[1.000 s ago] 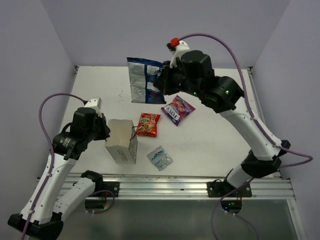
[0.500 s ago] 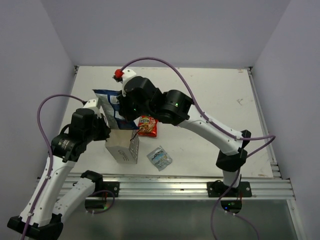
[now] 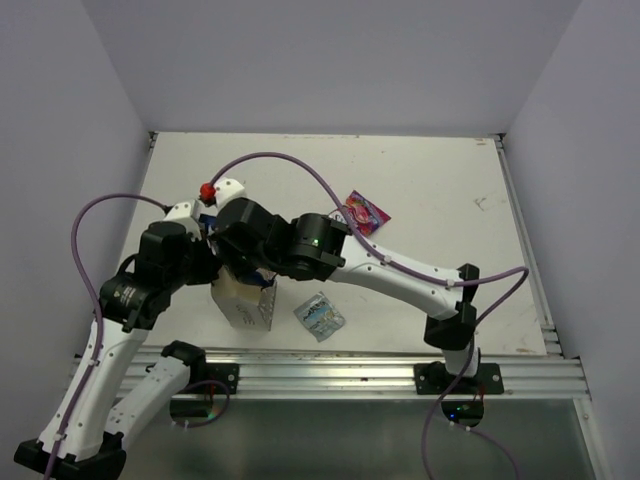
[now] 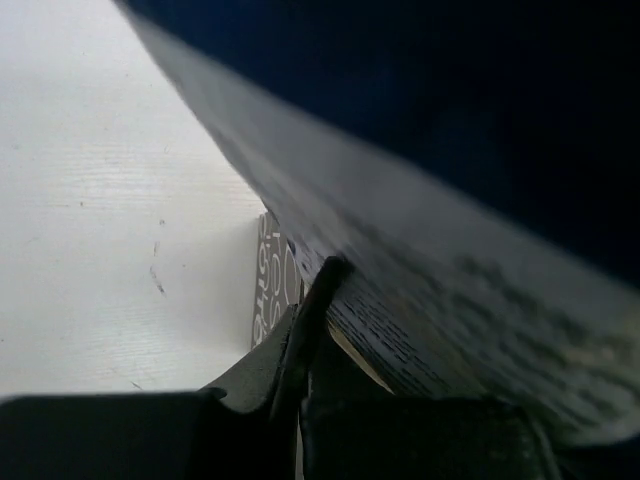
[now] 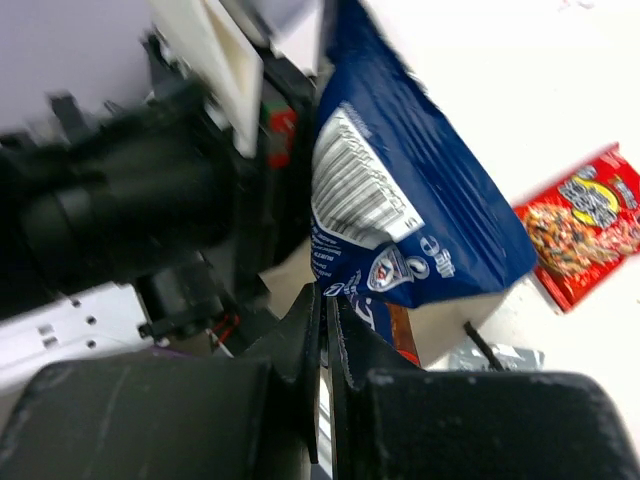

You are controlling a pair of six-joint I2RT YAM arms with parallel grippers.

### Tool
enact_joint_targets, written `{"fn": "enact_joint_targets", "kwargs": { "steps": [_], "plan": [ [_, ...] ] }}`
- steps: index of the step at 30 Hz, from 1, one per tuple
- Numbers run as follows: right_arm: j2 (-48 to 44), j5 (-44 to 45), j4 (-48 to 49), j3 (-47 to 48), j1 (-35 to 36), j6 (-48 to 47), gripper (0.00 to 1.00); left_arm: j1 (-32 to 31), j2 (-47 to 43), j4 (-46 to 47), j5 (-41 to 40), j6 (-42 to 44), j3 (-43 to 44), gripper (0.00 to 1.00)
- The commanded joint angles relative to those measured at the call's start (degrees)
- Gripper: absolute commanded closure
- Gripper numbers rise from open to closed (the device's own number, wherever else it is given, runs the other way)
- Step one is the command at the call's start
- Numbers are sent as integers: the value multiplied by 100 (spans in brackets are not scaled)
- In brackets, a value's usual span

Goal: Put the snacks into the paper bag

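Observation:
The white paper bag (image 3: 248, 304) stands at the near left of the table. My left gripper (image 4: 312, 318) is shut on its upper edge, beside the grey print (image 4: 272, 292). Over the bag's mouth hangs the dark blue packet (image 5: 420, 205), with my right gripper (image 5: 328, 300) shut on its lower edge; it fills the upper right of the left wrist view (image 4: 470, 90). The red-orange packet (image 5: 585, 232) lies just beyond the bag, hidden under the right arm in the top view. The purple-pink packet (image 3: 366, 212) lies further back. The silvery light-blue packet (image 3: 320, 316) lies right of the bag.
The left arm's wrist (image 5: 130, 205) sits close against the blue packet and the right gripper. The right arm (image 3: 400, 278) stretches across the table's middle. A metal rail (image 3: 330, 372) runs along the near edge.
The right arm has swung from the back of the table leftward and down, carrying the blue packet over the paper bag. The left gripper has kept its hold on the bag.

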Motion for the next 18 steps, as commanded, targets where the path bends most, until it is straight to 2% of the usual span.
{"fn": "enact_joint_targets", "kwargs": {
  "steps": [1,4,10,18],
  "plan": [
    [355,274,123,946,43,-6,100,2,-104,80,147,-114,-66,100],
    [672,335,25,1501,43,11,100,2,-166,62,156,-123,-92,100],
    [761,432,228,1309,52,187,100,2,-245,-25,147,-123,-57,100],
    [111,467,1010,-800,192,442,100,2,-333,-78,103,-88,-75,100]
  ]
}}
